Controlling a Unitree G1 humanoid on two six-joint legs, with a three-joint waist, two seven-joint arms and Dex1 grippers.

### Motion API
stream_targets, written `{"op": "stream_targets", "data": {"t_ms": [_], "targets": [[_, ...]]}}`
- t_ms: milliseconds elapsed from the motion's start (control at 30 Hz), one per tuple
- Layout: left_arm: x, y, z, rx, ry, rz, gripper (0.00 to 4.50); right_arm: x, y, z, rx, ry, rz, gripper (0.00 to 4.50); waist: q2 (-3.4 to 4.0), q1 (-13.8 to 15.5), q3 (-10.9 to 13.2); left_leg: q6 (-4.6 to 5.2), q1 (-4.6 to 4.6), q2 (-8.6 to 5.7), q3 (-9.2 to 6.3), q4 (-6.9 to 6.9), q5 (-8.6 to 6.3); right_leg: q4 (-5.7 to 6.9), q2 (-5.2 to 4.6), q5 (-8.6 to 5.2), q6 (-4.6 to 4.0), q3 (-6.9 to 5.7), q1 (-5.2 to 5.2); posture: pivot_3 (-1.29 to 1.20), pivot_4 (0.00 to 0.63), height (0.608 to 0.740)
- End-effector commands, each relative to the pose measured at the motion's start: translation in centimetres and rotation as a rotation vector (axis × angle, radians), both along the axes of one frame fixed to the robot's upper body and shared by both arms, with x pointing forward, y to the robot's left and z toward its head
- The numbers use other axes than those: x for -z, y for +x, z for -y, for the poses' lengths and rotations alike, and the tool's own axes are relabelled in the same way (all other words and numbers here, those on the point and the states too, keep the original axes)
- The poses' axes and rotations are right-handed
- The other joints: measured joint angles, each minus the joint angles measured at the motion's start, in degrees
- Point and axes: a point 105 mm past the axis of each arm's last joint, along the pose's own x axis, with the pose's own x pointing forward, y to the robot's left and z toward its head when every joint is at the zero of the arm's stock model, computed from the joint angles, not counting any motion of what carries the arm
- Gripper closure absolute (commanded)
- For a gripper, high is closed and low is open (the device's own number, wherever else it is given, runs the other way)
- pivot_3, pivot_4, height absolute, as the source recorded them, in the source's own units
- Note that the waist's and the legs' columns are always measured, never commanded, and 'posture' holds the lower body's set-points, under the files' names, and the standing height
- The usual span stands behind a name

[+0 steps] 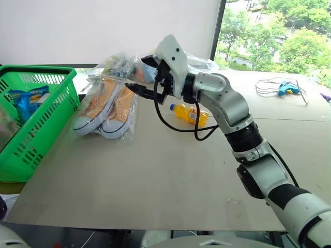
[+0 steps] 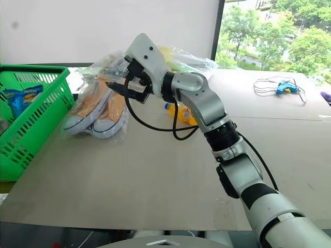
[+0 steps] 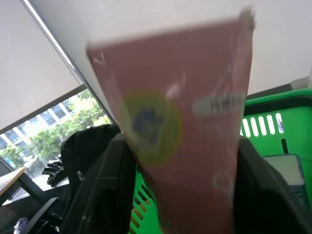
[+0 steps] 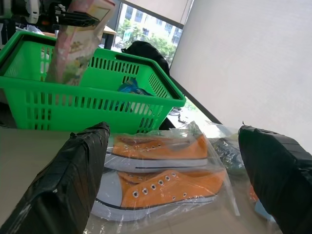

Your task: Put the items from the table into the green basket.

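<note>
Right end effector (image 1: 138, 91), spread wide, hovers just above the bagged sneakers (image 1: 106, 108) on the tabletop (image 1: 155, 175), aimed toward the green basket (image 1: 51, 103). To take the pair cleanly, it probably needs to come lower and close across both shoes rather than pinch loose plastic, which could slip or tear. An orange bottle (image 1: 189, 113) waits behind the arm.

The right wrist view adds what the head views lack: the left end effector (image 4: 73, 18) poised above the basket at the top of a long pink box (image 4: 73, 48), whose lower end stands inside. The left wrist view puts that box (image 3: 185, 136) right up against the camera, over the basket. Whether it is gripped or already let go cannot be told. The head views, in turn, show a blue packet (image 1: 28, 98) lying inside the basket.
</note>
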Motion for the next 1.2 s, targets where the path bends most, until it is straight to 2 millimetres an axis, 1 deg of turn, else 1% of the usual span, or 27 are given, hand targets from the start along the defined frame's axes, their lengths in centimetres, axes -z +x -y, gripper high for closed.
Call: {"op": "stream_targets", "data": {"t_ms": [33, 100, 167, 200, 233, 267, 300, 333, 367, 400, 500, 533, 567, 633, 667, 700, 733, 800, 867, 900, 967, 1000, 1067, 1100, 1200], "targets": [[-3.5, -0.7, 0.5, 0.018, 0.038, 0.132, 0.07, -2.5, -0.3, 0.5, 0.009, 0.056, 0.068, 0.0, 0.0, 0.0, 0.0, 0.0, 0.01, 0.0, 0.0, 0.0, 0.0, 0.02, -0.01, 0.0, 0.0, 0.02, 0.0, 0.25, 0.0, 0.74], [-4.2, -0.3, 1.1, 0.042, 0.04, 0.158, 0.07, -2.5, -0.1, 0.6, 0.016, 0.057, 0.069, 0.0, -0.01, 0.0, 0.0, 0.0, 0.03, -0.01, -0.01, 0.01, 0.0, 0.07, -0.02, 0.0, 0.0, 0.04, 0.0, 0.25, 0.0, 0.74], [-4.8, 1.1, 3.4, 0.164, 0.035, 0.19, 0.07, -2.5, 0.1, 0.9, 0.03, 0.058, 0.068, 0.0, -0.02, 0.2, 0.0, -0.01, 0.02, 0.0, -0.01, 0.04, 0.0, 0.09, -0.02, 0.0, 0.0, 0.02, 0.0, 0.25, 0.0, 0.74], [-4.9, 1.3, 4.1, 0.197, 0.033, 0.197, 0.07, -2.5, 0.2, 0.9, 0.033, 0.058, 0.068, 0.0, -0.04, 0.3, 0.0, -0.03, 0.02, 0.02, -0.02, 0.05, 0.02, 0.13, -0.06, 0.0, 0.0, -0.01, 0.01, 0.25, 0.0, 0.74], [-4.8, 2.0, 5.2, 0.238, 0.027, 0.19, 0.07, -2.5, 0.2, 1.0, 0.037, 0.057, 0.069, 0.0, -0.05, 0.3, 0.0, -0.07, 0.01, 0.02, -0.02, 0.05, 0.05, 0.15, -0.12, 0.0, 0.0, -0.06, 0.03, 0.24, 0.0, 0.74], [-4.3, 3.4, 7.7, 0.309, -0.014, 0.17, 0.07, -2.4, 0.4, 1.3, 0.047, 0.055, 0.066, 0.0, -0.03, 0.2, 0.0, -0.08, 0.02, 0.03, -0.02, 0.06, 0.06, 0.19, -0.14, 0.0, -0.01, -0.04, 0.03, 0.24, 0.0, 0.74], [-3.2, 5.1, 11.9, 0.444, -0.105, 0.115, 0.07, -2.2, 0.6, 1.8, 0.06, 0.051, 0.058, 0.0, 0.01, 0.2, 0.0, -0.08, 0.08, 0.03, -0.05, 0.07, 0.06, 0.26, -0.17, 0.0, 0.0, 0.08, 0.03, 0.24, 0.0, 0.74], [-2.0, 5.8, 15.3, 0.545, -0.174, 0.055, 0.07, -2.0, 0.7, 2.1, 0.069, 0.047, 0.051, 0.0, 0.0, 0.3, 0.0, -0.06, 0.1, -0.04, -0.14, 0.09, 0.07, 0.41, -0.48, 0.0, 0.01, 0.11, 0.05, 0.23, 0.0, 0.74], [-0.7, 6.3, 18.0, 0.59, -0.22, -0.033, 0.07, -1.7, 0.9, 2.5, 0.078, 0.041, 0.044, 0.0, -0.06, 0.2, -0.1, -0.06, 0.09, -0.09, -0.23, 0.14, 0.07, 0.45, -0.75, -0.01, 0.01, 0.12, 0.08, 0.22, 0.0, 0.74], [0.1, 6.5, 20.6, 0.657, -0.319, -0.091, 0.07, -1.3, 1.1, 3.2, 0.091, 0.029, 0.034, 0.0, -0.08, 0.1, -0.1, -0.05, 0.08, -0.11, -0.28, 0.21, 0.07, 0.44, -0.8, 0.0, 0.03, 0.13, 0.13, 0.22, 0.0, 0.74], [1.4, 6.1, 27.4, 0.865, -0.532, -0.228, 0.07, 0.2, 1.5, 5.2, 0.131, -0.023, 0.007, 0.0, -0.33, -0.8, -0.2, -0.05, 0.09, -0.12, -0.3, 0.3, 0.08, 0.56, -0.73, 0.0, 0.03, 0.14, 0.14, 0.2, 0.0, 0.74], [1.7, 6.1, 28.9, 0.892, -0.586, -0.25, 0.07, 0.8, 1.6, 5.9, 0.14, -0.045, -0.002, 0.0, -0.38, -0.9, -0.3, -0.04, 0.09, -0.13, -0.32, 0.31, 0.08, 0.58, -0.71, 0.0, 0.03, 0.12, 0.14, 0.19, 0.0, 0.74], [2.5, 6.7, 30.1, 0.883, -0.677, -0.274, 0.07, 1.5, 1.6, 6.8, 0.149, -0.073, -0.011, 0.0, -0.38, -1.1, -0.3, -0.04, 0.09, -0.15, -0.37, 0.32, 0.08, 0.57, -0.7, 0.0, 0.03, 0.09, 0.17, 0.18, 0.0, 0.74], [4.2, 7.5, 32.3, 0.865, -0.803, -0.34, 0.07, 2.6, 1.5, 8.5, 0.169, -0.124, -0.029, 0.0, 0.04, -1.5, -0.2, -0.03, 0.2, -0.2, -0.32, 0.36, 0.08, 0.6, -0.72, 0.0, 0.03, 0.1, 0.24, 0.14, 0.0, 0.74], [5.3, 7.7, 33.8, 0.866, -0.85, -0.392, 0.07, 3.3, 1.5, 9.5, 0.186, -0.156, -0.036, 0.0, 0.17, -2.0, -0.2, -0.03, 0.24, -0.2, -0.27, 0.34, 0.08, 0.61, -0.73, 0.0, 0.03, 0.15, 0.24, 0.13, 0.0, 0.74], [7.2, 8.4, 35.2, 0.816, -0.936, -0.459, 0.07, 3.9, 1.5, 10.9, 0.208, -0.186, -0.05, 0.0, 0.29, -2.5, -0.3, -0.03, 0.28, -0.18, -0.24, 0.34, 0.08, 0.62, -0.72, 0.0, 0.03, 0.26, 0.24, 0.12, 0.0, 0.74], [9.0, 9.0, 36.3, 0.735, -0.988, -0.525, 0.07, 4.4, 1.4, 12.1, 0.231, -0.209, -0.06, 0.0, 0.32, -2.6, -0.3, -0.04, 0.28, -0.17, -0.29, 0.34, 0.08, 0.63, -0.71, 0.0, 0.03, 0.25, 0.24, 0.1, 0.0, 0.74], [11.4, 10.2, 38.3, 0.602, -1.109, -0.602, 0.07, 5.0, 1.2, 14.2, 0.276, -0.239, -0.081, 0.0, 0.31, -3.1, -0.3, -0.05, 0.25, -0.17, -0.33, 0.35, 0.09, 0.61, -0.71, 0.0, 0.02, 0.23, 0.24, 0.06, 0.0, 0.74], [13.2, 11.1, 39.4, 0.46, -1.217, -0.639, 0.07, 5.1, 0.4, 15.6, 0.295, -0.256, -0.089, 0.0, 0.3, -3.6, -0.3, -0.05, 0.22, -0.19, -0.32, 0.36, 0.1, 0.59, -0.72, 0.01, 0.02, 0.24, 0.24, 0.02, 0.0, 0.74], [13.8, 11.4, 39.7, 0.394, -1.211, -0.657, 0.07, 5.0, 0.0, 16.1, 0.299, -0.26, -0.093, 0.0, 0.3, -4.0, -0.3, -0.06, 0.21, -0.19, -0.26, 0.37, 0.1, 0.57, -0.71, 0.01, 0.01, 0.31, 0.23, 0.01, 0.0, 0.74], [14.2, 11.8, 39.8, 0.332, -1.201, -0.669, 0.07, 4.9, -0.5, 16.6, 0.303, -0.264, -0.097, 0.0, 0.33, -5.5, -0.2, -0.06, 0.23, -0.21, -0.23, 0.34, 0.09, 0.55, -0.7, 0.01, 0.01, 0.35, 0.22, -0.02, 0.0, 0.74], [14.4, 12.2, 40.2, 0.3, -1.193, -0.675, 0.07, 4.9, -1.0, 17.2, 0.301, -0.274, -0.103, 0.0, 0.34, -6.2, -0.2, -0.08, 0.24, -0.21, -0.18, 0.33, 0.1, 0.56, -0.65, 0.01, 0.01, 0.42, 0.21, -0.03, 0.0, 0.74], [15.2, 12.8, 41.0, 0.25, -1.201, -0.699, 0.07, 5.3, -2.1, 18.3, 0.289, -0.305, -0.117, 0.0, 0.37, -6.4, -0.2, -0.12, 0.27, -0.24, -0.19, 0.29, 0.12, 0.55, -0.62, 0.01, 0.0, 0.42, 0.21, -0.06, 0.0, 0.74], [15.5, 13.3, 41.7, 0.238, -1.177, -0.706, 0.07, 5.4, -2.4, 18.9, 0.3, -0.317, -0.126, 0.0, 0.39, -6.4, -0.3, -0.14, 0.27, -0.34, -0.2, 0.29, 0.13, 0.54, -0.63, 0.0, 0.0, 0.41, 0.22, -0.08, 0.0, 0.74], [16.3, 14.3, 43.2, 0.222, -1.209, -0.722, 0.07, 5.4, -2.8, 19.5, 0.327, -0.321, -0.136, 0.0, 0.42, -7.0, -0.2, -0.14, 0.32, -0.55, -0.2, 0.3, 0.15, 0.5, -0.44, 0.0, 0.01, 0.44, 0.3, -0.12, 0.0, 0.74]]}}
